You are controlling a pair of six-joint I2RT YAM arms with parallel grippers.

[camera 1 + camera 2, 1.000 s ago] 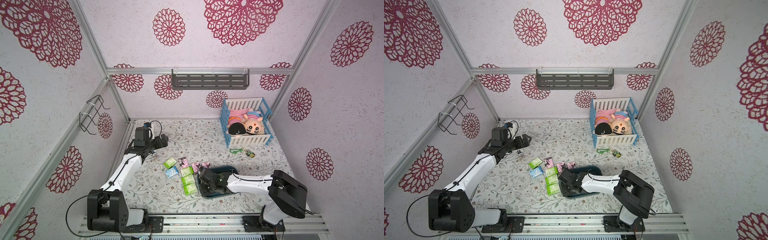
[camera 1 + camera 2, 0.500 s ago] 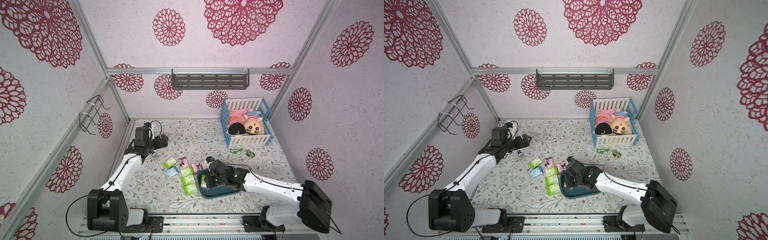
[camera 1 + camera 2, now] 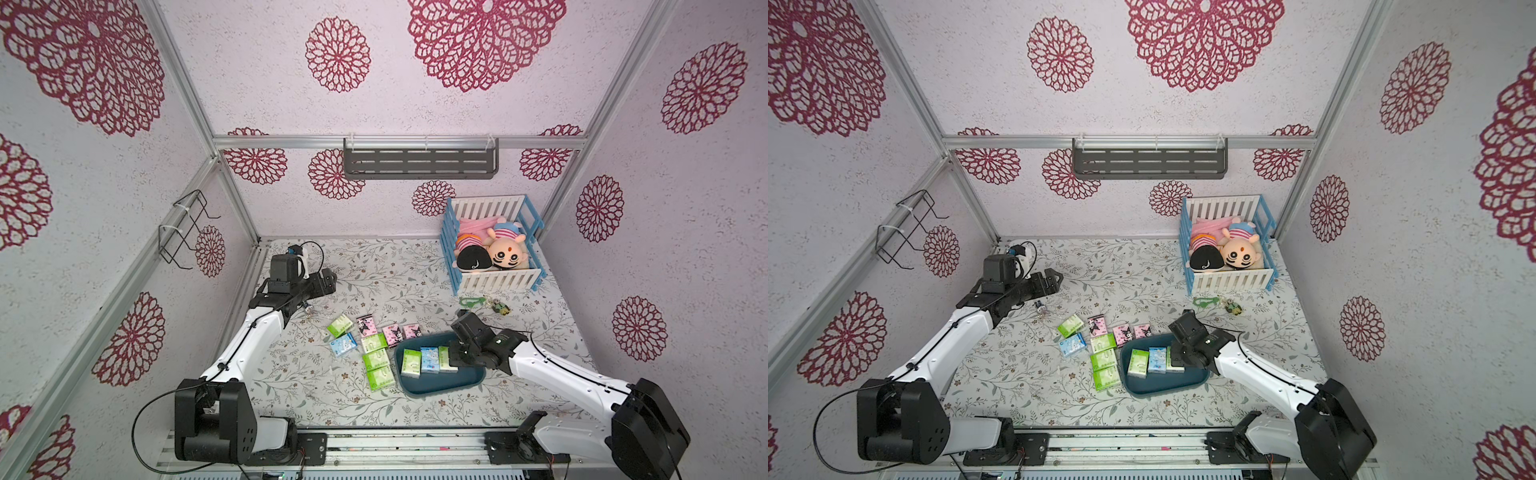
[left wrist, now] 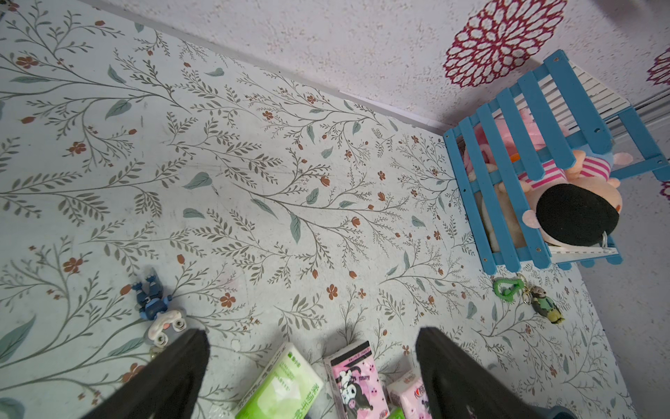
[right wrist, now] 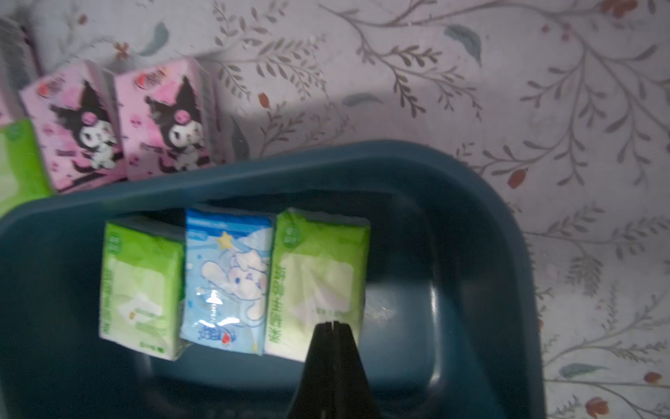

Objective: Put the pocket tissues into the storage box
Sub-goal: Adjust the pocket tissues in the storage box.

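The storage box [image 3: 440,388] [image 3: 1163,388] [image 5: 362,159] is a dark teal tray near the front of the table. Three pocket tissues lie side by side in it: a green pack [image 5: 141,286], a light blue pack [image 5: 228,279] and another green pack [image 5: 319,275]. My right gripper [image 3: 455,357] [image 5: 331,323] is shut with nothing in it, its tip over that last green pack's near edge. Several more packs lie left of the box: green [image 3: 375,360], pink [image 3: 393,333], blue [image 3: 344,344]. My left gripper [image 3: 328,280] [image 4: 311,333] hangs open at the back left.
A blue-and-white crib [image 3: 494,245] with plush dolls stands at the back right. A green carabiner keychain [image 3: 471,301] and a small figure [image 3: 500,306] lie in front of it. A little toy [image 4: 156,312] lies beside the left gripper. A wire rack [image 3: 183,228] hangs on the left wall.
My right arm has swung out to the right and its shut gripper has slid rightward over the box, uncovering the three packs inside. The left arm has not moved.
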